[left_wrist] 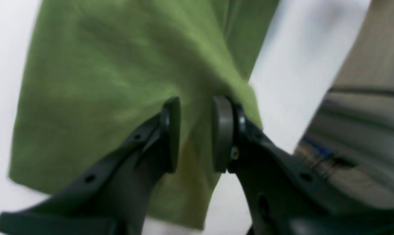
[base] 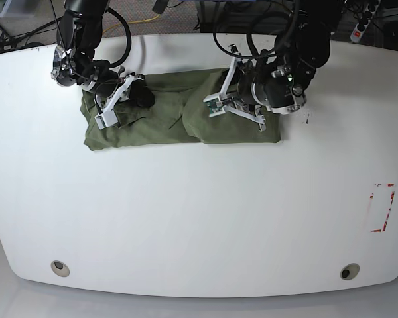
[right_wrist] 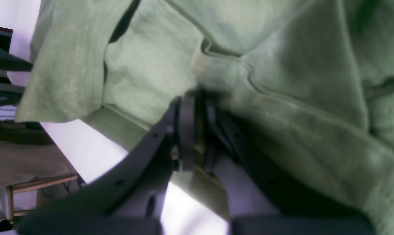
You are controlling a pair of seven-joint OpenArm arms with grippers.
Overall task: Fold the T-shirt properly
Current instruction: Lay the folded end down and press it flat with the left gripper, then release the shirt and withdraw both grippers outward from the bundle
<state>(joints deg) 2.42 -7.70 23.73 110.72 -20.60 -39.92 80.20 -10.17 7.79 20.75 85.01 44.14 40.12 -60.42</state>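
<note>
- White table (base: 199,212) fills the base view, its near rim closest to the camera, with two small round fittings (base: 60,267) set into that near edge and a red-marked rectangle (base: 382,207) toward the view's right side.
- Lying on the far part of the table is the T-shirt (base: 166,122), olive green and already gathered into a long, narrow band; its long axis runs left to right across the base view, parallel to the table's far edge, and its ends point toward the two arms.
- At the band's end on the view's right, the fabric sits in a thicker, raised fold; the end on the view's left lies lower and more rumpled (a hem seam and overlapping layers show in the right wrist view).
- At the view's right, the left gripper (left_wrist: 196,133) is held well above the table at the raised end of the shirt; its two pads (left_wrist: 222,130) stand a narrow gap apart with a pinched ridge of green cloth running between them, though whether they actually bite the cloth I cannot tell, since that view is blurred.
- At the view's left, the right gripper (right_wrist: 197,130) has its pads (right_wrist: 187,130) drawn together, clamped on a thin layer of the T-shirt near its edge.
</note>
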